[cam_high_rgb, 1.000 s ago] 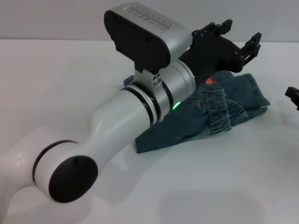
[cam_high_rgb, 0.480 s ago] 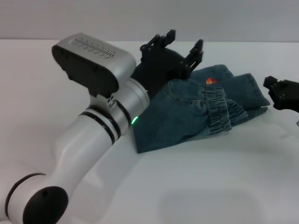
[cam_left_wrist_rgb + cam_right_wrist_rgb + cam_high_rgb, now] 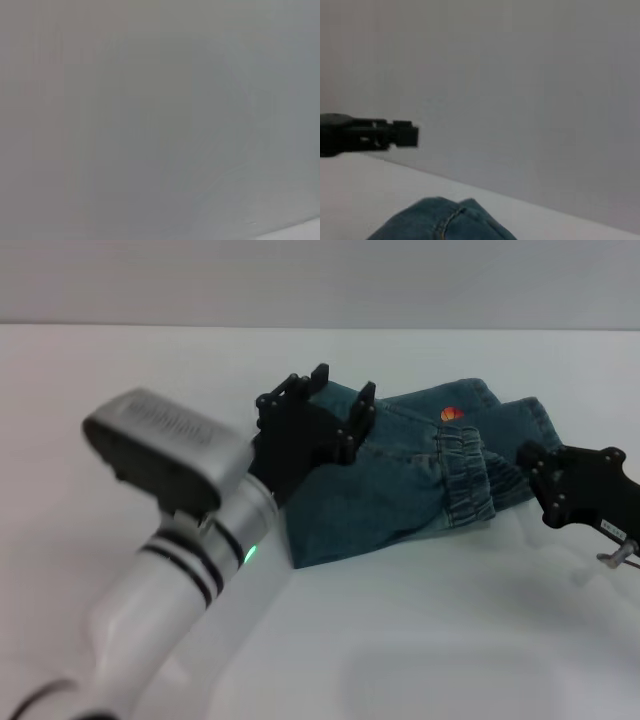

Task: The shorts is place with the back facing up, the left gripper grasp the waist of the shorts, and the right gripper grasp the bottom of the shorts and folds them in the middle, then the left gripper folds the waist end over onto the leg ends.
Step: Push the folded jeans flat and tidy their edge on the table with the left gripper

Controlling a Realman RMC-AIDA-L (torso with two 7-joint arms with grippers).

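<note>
The shorts (image 3: 400,480) lie folded on the white table (image 3: 450,640), with the ruffled waist band (image 3: 470,480) on top toward the right and the orange ball print (image 3: 452,414) at the far side. The leg ends show at the right of the folded layers. My left gripper (image 3: 335,398) hangs open and empty over the shorts' left part. My right gripper (image 3: 570,485) is just right of the waist band, close to the cloth's right edge. The right wrist view shows a denim fold (image 3: 440,220) and a black gripper part (image 3: 375,134). The left wrist view shows only blank grey.
My thick silver-white left arm (image 3: 180,540) slants across the near left of the table. A grey wall (image 3: 320,280) stands behind the table's far edge.
My left gripper has drawn back leftward across the shorts, open and empty. My right gripper has come in from the right edge toward the waist band. The shorts have stayed put.
</note>
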